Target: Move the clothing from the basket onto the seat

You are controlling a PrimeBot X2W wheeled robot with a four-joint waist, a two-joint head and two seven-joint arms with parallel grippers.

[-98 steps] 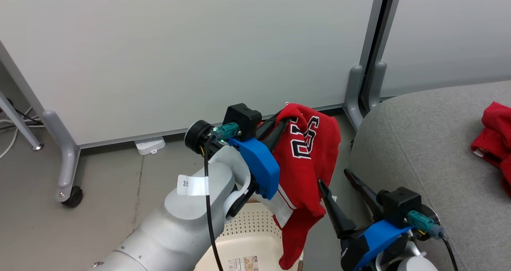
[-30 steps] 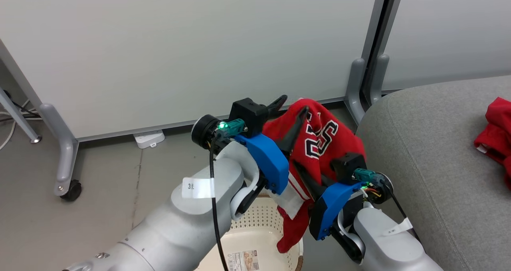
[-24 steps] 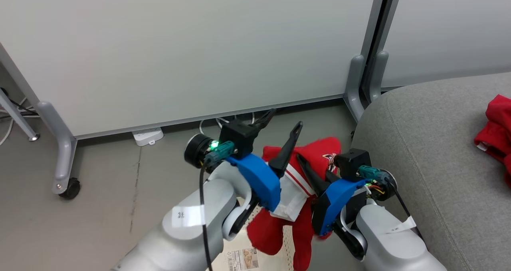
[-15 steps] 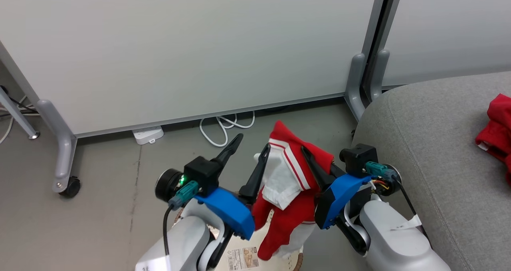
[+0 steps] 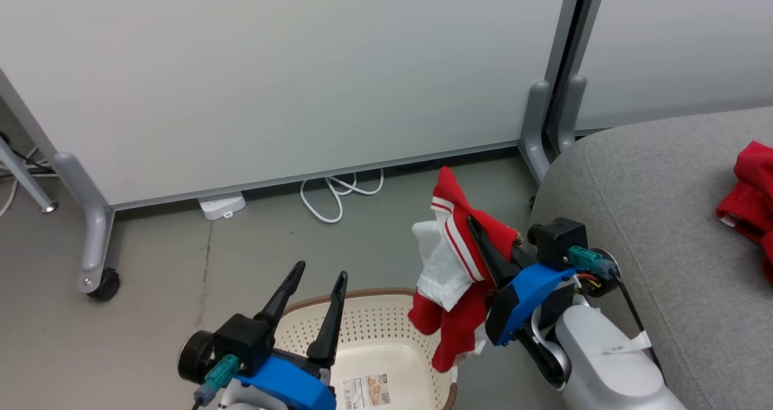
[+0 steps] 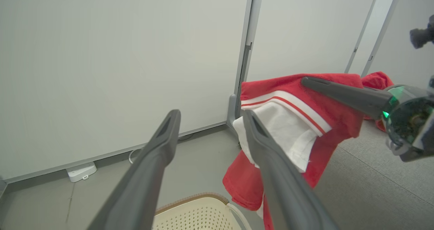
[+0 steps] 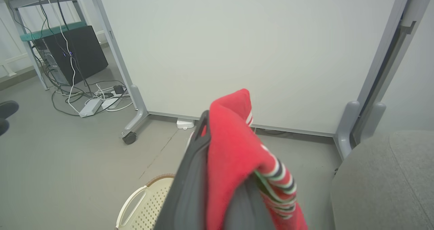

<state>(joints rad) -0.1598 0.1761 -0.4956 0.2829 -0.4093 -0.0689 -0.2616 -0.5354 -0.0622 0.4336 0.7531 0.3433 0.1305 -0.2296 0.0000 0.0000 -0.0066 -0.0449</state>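
Above the basket [image 5: 362, 331], red white-striped garment [image 5: 459, 331] in right hand [image 5: 483, 241] (left hand [image 5: 321, 271] wide).

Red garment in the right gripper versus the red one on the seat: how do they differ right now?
The striped garment hangs in the air, pinched in the right gripper; the other red garment lies crumpled on the grey seat. The striped garment shows a white panel and red-and-white stripes; the other red garment looks almost all red. Both are soft red fabric.
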